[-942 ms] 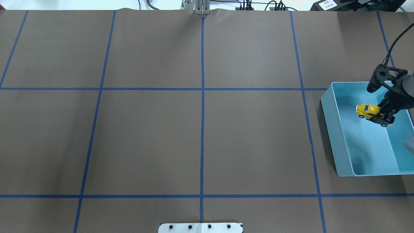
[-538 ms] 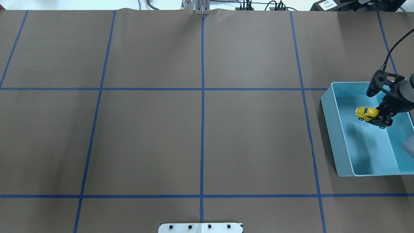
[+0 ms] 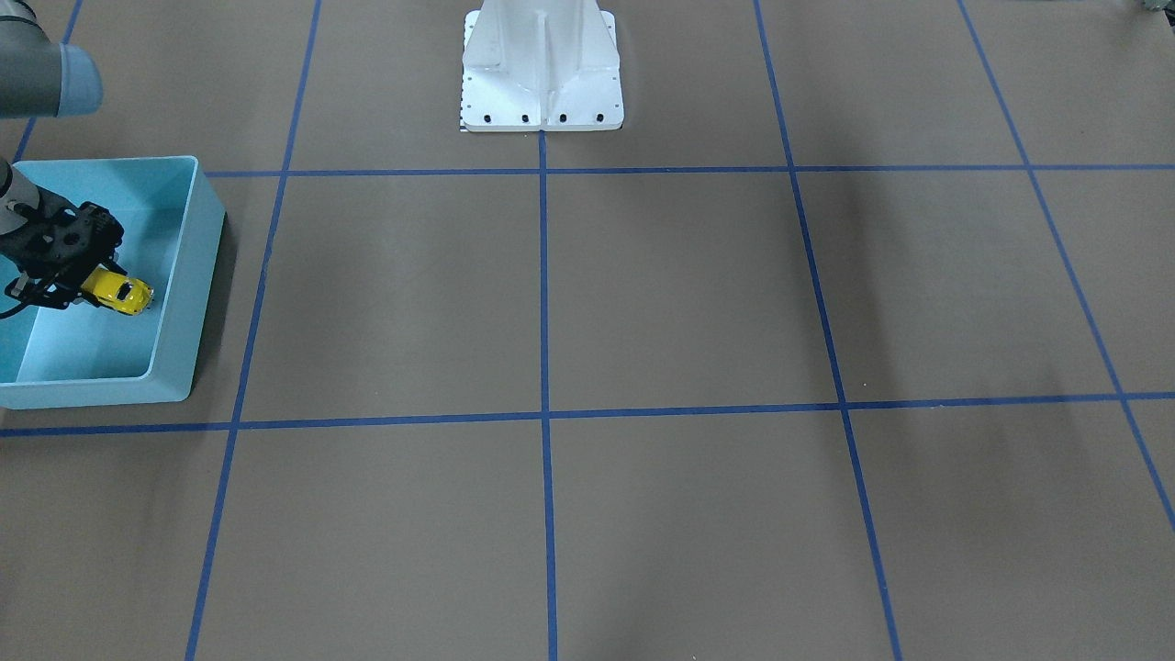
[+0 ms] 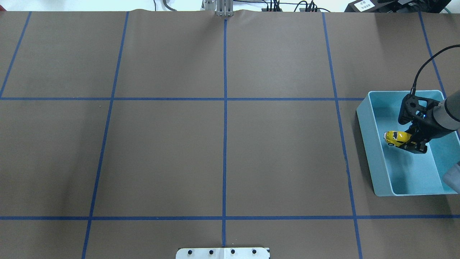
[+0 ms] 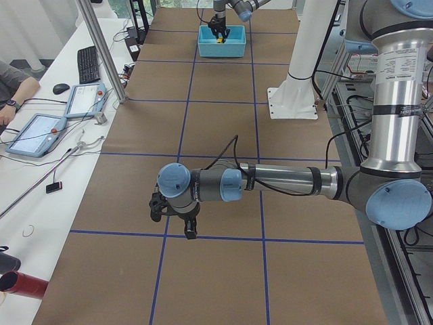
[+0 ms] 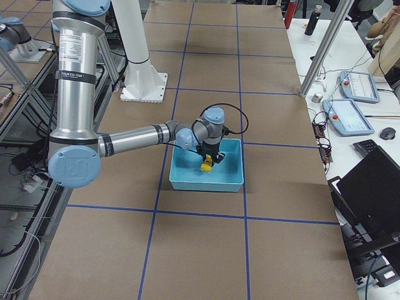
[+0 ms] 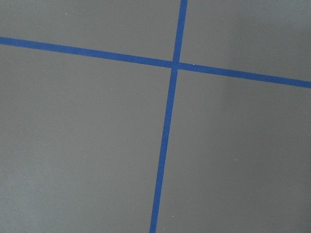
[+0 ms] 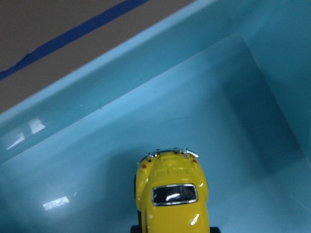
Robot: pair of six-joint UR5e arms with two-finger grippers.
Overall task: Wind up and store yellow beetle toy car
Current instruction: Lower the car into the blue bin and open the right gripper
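Observation:
The yellow beetle toy car (image 4: 394, 137) (image 3: 117, 291) (image 6: 206, 165) is held inside the light blue bin (image 4: 363, 122) (image 3: 200, 266) (image 6: 206, 185), close to the bin's floor. My right gripper (image 4: 412, 144) (image 3: 81, 285) is shut on one end of the car, and the rest of the car sticks out toward the table's middle. In the right wrist view the car (image 8: 172, 201) fills the bottom centre, with the bin (image 8: 121, 87) wall beyond it. I cannot tell whether the wheels touch the floor. My left gripper (image 5: 183, 227) shows only in the exterior left view, low over the brown mat, and I cannot tell its state.
Blue tape lines (image 7: 167, 121) divide the brown mat into squares. The white robot base (image 3: 542, 83) stands at the table's edge. Beside the table is a desk (image 5: 51, 128) with tablets and a keyboard, where a person's arm (image 5: 15, 80) rests.
My right gripper has carried the car toward the robot's side and a little toward the table's middle, and lower into the bin. It has stayed shut on the car.

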